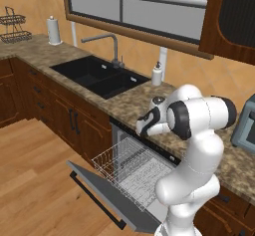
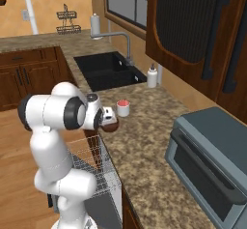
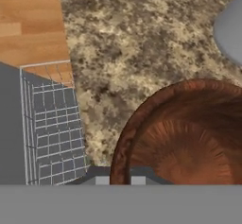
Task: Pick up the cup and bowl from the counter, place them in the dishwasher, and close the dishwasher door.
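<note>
The dark reddish-brown bowl point(image 3: 189, 138) sits near the front edge of the granite counter point(image 3: 142, 38), above the open dishwasher. My gripper point(image 3: 120, 180) comes down on the bowl's near rim, with one fingertip on either side and the jaws shut on it. From the right base view the gripper point(image 2: 110, 119) meets the bowl point(image 2: 112, 126) at the counter's edge. Just beyond the bowl stands the white cup point(image 2: 123, 108) with its red inside, and its side shows in the hand view point(image 3: 231, 29). The dishwasher door point(image 1: 99, 192) lies folded down, and the white wire rack point(image 1: 132, 168) is pulled out over it.
A black sink point(image 1: 99, 75) with a faucet point(image 1: 112, 43) lies to the left, and a white soap dispenser point(image 1: 157, 74) stands beside it. The grey toaster oven point(image 2: 212, 160) takes up the counter's right end. At the far left stand a paper towel roll point(image 1: 54, 30) and a wire shelf point(image 1: 14, 26).
</note>
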